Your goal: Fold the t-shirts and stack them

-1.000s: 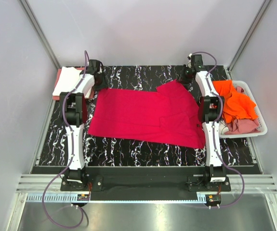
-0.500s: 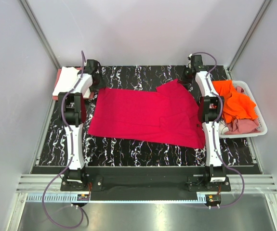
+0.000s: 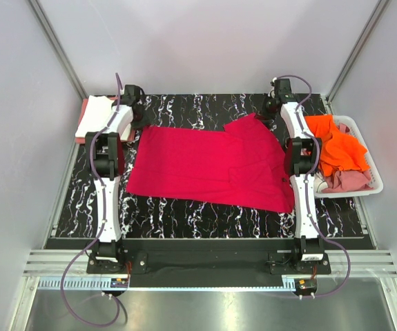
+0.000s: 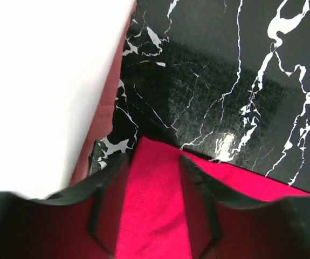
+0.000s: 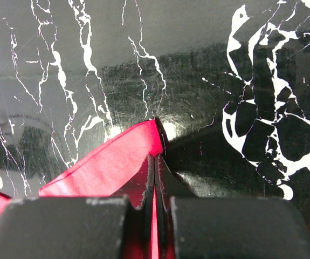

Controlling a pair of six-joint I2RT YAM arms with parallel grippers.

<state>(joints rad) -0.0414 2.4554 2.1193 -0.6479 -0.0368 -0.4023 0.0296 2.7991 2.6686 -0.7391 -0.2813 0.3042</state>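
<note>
The crimson-red t-shirt (image 3: 208, 165) lies spread flat on the black marbled table (image 3: 184, 214). My left gripper (image 3: 140, 121) is at the shirt's far left corner. Its fingers (image 4: 111, 178) stand apart on either side of the red corner (image 4: 155, 205), open. My right gripper (image 3: 267, 114) is at the far right corner, where a flap is folded over. Its jaws are shut on the red hem (image 5: 117, 162), low over the table. A folded white t-shirt (image 3: 96, 114) rests on a salmon-pink one (image 4: 103, 116) at the far left.
A white perforated basket (image 3: 376, 181) stands on the table, at its right edge, holding a bright orange t-shirt (image 3: 336, 145) and a pink one (image 3: 350, 181). Grey walls enclose the table on three sides. The arm bases sit at the near edge.
My left gripper has shifted slightly toward the far left. The crimson shirt and the right arm look unmoved.
</note>
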